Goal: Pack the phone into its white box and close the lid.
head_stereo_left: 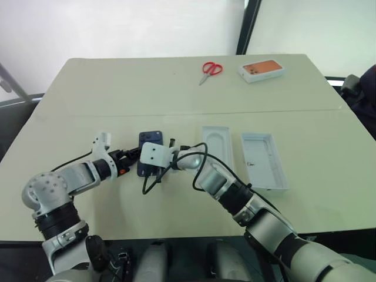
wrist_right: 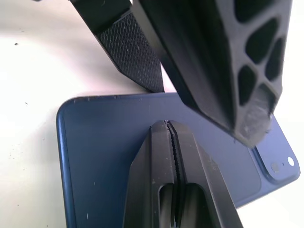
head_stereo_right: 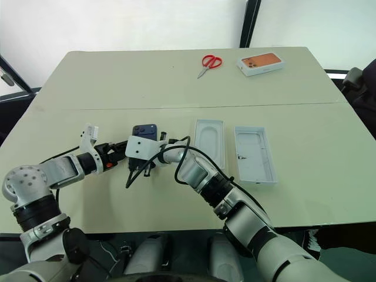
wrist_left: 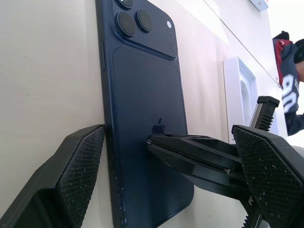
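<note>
The phone [head_stereo_left: 150, 154], a slim navy slab with its camera cluster uppermost, is seen flat on the counter [head_stereo_left: 117, 88], at nine o'clock from the white box [head_stereo_left: 264, 160]. It is straddled by the wide-open left hand [wrist_left: 168, 159], nothing gripped, while the shut, empty right hand [wrist_right: 172, 156] is pressed on its back. Pick-up is judged under way; closing on the phone's edges comes next.

Both arms reach inward, meeting low over the table's [head_stereo_left: 82, 88] middle. The left end effector [wrist_left: 171, 156] has its fingers spread wide apart. The right end effector [wrist_right: 172, 137] points between them, fingers pressed fully together.
</note>
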Tool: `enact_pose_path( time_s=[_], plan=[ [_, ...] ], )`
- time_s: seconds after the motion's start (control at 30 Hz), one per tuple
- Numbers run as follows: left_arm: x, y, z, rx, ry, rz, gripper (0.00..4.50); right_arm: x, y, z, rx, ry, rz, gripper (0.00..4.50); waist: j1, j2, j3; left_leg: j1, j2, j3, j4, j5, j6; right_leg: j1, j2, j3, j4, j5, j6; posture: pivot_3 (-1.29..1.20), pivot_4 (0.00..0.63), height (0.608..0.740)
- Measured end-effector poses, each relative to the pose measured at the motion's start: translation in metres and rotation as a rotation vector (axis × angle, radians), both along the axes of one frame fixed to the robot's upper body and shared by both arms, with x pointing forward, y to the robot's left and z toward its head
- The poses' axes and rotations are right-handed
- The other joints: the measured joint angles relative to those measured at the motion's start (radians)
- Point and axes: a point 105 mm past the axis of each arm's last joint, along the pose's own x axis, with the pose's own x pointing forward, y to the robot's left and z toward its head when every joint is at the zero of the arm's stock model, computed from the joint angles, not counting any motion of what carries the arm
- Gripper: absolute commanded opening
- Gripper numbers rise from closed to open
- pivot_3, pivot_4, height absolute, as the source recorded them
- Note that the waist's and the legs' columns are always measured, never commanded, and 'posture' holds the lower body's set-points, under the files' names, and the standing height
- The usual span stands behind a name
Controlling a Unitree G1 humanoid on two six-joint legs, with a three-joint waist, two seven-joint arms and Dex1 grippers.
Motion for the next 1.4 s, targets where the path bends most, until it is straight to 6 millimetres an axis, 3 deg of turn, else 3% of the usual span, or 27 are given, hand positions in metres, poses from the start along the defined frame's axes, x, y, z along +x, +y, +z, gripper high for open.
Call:
enact_pose_path(
  time_s=[0.13, 0.3, 0.47, 0.73, 1.07, 1.4],
  plan=[
    [0.000, -0.001, 0.000, 0.000, -0.001, -0.001, 4.50, 0.008, -0.012, 0.004, -0.013, -0.038, -0.035, 0.03, 0.001, 0.000, 0.000, 0.000, 0.000, 0.000, 0.000, 0.000, 0.000, 0.000, 0.000, 0.000, 0.000, 0.000, 0.000, 0.00, 0.150, 0.740],
    [-0.001, 0.000, 0.000, 0.005, -0.001, -0.001, 4.50, 0.029, -0.052, 0.031, -0.008, -0.105, -0.166, 0.03, -0.002, 0.000, 0.000, 0.000, 0.000, 0.000, -0.001, 0.000, 0.000, 0.000, 0.000, 0.000, -0.001, 0.000, 0.000, 0.00, 0.150, 0.740],
    [-0.001, 0.001, 0.000, 0.004, -0.001, -0.002, 4.50, 0.030, -0.069, 0.028, -0.085, -0.121, -0.175, 0.03, -0.003, 0.000, 0.000, 0.000, 0.000, 0.000, -0.001, 0.000, 0.000, 0.000, 0.001, 0.000, -0.001, 0.000, 0.000, 0.00, 0.150, 0.740],
    [-0.002, -0.002, 0.000, 0.001, -0.003, -0.004, 4.50, 0.022, -0.062, 0.001, -0.179, -0.125, -0.115, 0.03, -0.002, 0.000, 0.000, 0.000, 0.000, 0.000, -0.001, 0.000, 0.000, 0.000, 0.000, 0.000, -0.001, 0.000, 0.000, 0.00, 0.150, 0.740],
    [-0.005, -0.007, -0.002, -0.003, -0.006, -0.007, 4.50, 0.019, -0.050, -0.003, -0.180, -0.147, -0.066, 0.03, -0.008, 0.000, 0.000, 0.000, 0.000, 0.000, -0.001, 0.000, -0.001, 0.000, 0.001, 0.000, -0.001, 0.000, 0.000, 0.00, 0.150, 0.740],
    [-0.003, -0.011, -0.002, -0.076, 0.002, 0.043, 4.50, 0.023, -0.053, -0.003, -0.173, -0.140, -0.079, 0.03, -0.001, -0.001, -0.001, 0.002, 0.000, 0.000, -0.001, 0.000, -0.001, 0.002, 0.001, 0.000, -0.001, 0.000, 0.000, 0.00, 0.150, 0.740]
  ],
)
